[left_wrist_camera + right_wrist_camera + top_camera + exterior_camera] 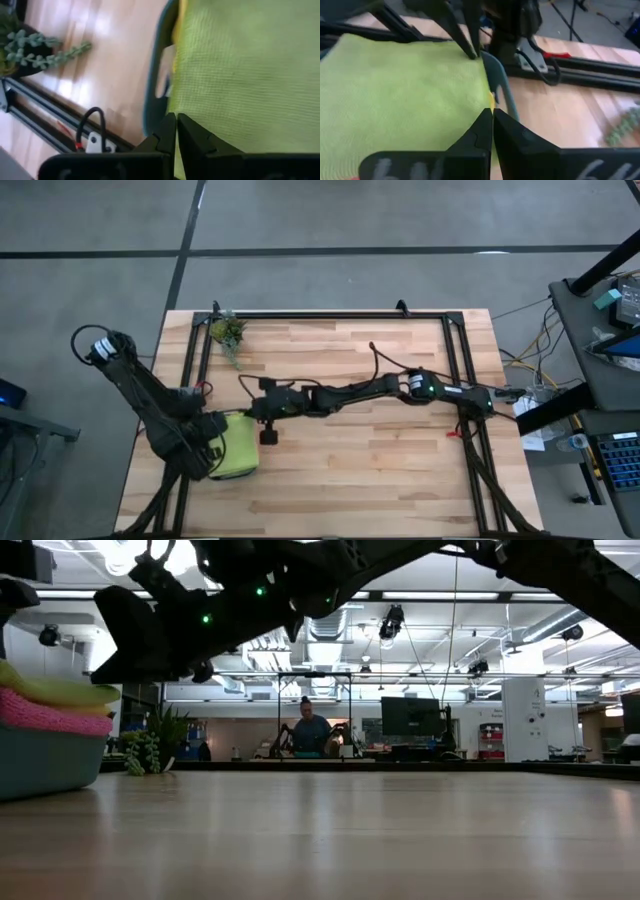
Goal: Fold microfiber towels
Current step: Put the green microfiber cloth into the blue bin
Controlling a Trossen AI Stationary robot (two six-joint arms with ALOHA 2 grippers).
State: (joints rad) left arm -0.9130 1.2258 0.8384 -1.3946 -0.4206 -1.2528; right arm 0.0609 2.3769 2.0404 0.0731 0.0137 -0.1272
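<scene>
Light wood plank table [380, 470] w/ black frame rails; grey floor around. Beyond the far edge in low view: big lab room, ceiling lights, monitors, seated person [312, 732] far back. Small potted plant [229, 334] near far-left corner.

Teal tray [151, 95] at table's left side, near front. Stacked inside: lime green towel [236, 445] on top, flat, folded; yellow edge [176, 60] just under; pink towel [50, 712] lower, seen low view. Others in stack not discernible.

Left gripper [176, 131] over tray, at lime towel's edge, fingers pressed together, holding nothing. Right gripper [492, 125] reaching across to tray's right rim, fingers closed too, empty.

Centre, right, front of tabletop bare.
</scene>
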